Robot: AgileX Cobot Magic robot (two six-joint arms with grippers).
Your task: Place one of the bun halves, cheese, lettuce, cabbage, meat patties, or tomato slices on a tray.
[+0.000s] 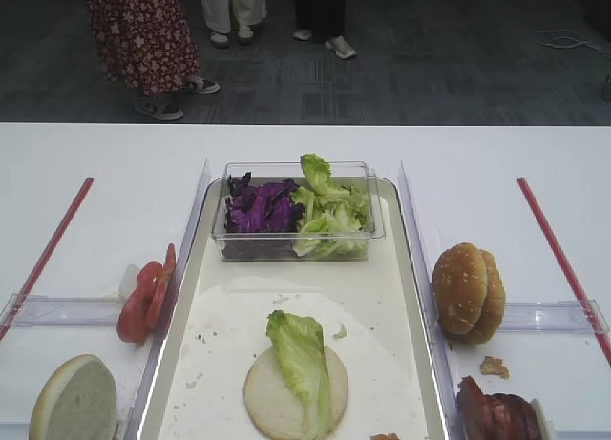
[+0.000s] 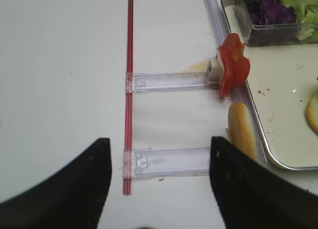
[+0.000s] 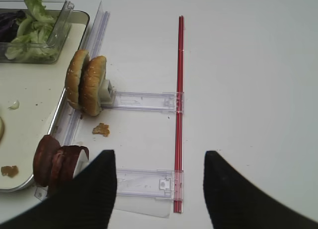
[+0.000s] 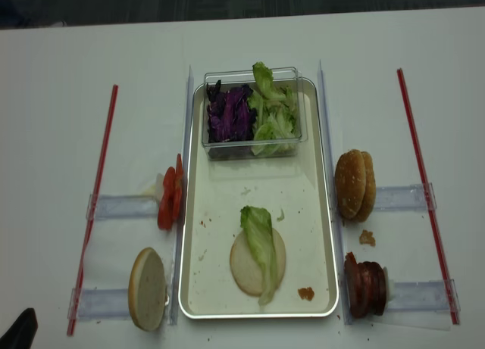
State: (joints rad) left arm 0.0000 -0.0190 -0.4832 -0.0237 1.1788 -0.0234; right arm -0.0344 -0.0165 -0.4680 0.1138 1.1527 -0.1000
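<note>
The silver-rimmed tray (image 4: pixel 327 213) holds a bun half (image 4: pixel 246 269) lying cut face up, with a lettuce leaf (image 4: pixel 261 239) draped over it. Purple cabbage (image 1: pixel 260 209) and more lettuce fill a clear tub (image 1: pixel 296 251) at the tray's far end. Left of the tray stand tomato slices (image 2: pixel 233 65) and another bun half (image 2: pixel 242 134). To its right stand two bun halves (image 3: pixel 87 82) and meat patties (image 3: pixel 54 164). My left gripper (image 2: pixel 159 184) and right gripper (image 3: pixel 159 189) hover open and empty over the white table, each outside the tray. Cheese is out of view.
Red rods (image 1: pixel 558 254) (image 1: pixel 52 244) and clear plastic rails (image 3: pixel 144 100) (image 2: pixel 169 81) lie on the table at both sides of the tray. A crumb (image 3: pixel 101 129) lies near the right buns. People's legs (image 1: pixel 143 39) stand beyond the table's far edge.
</note>
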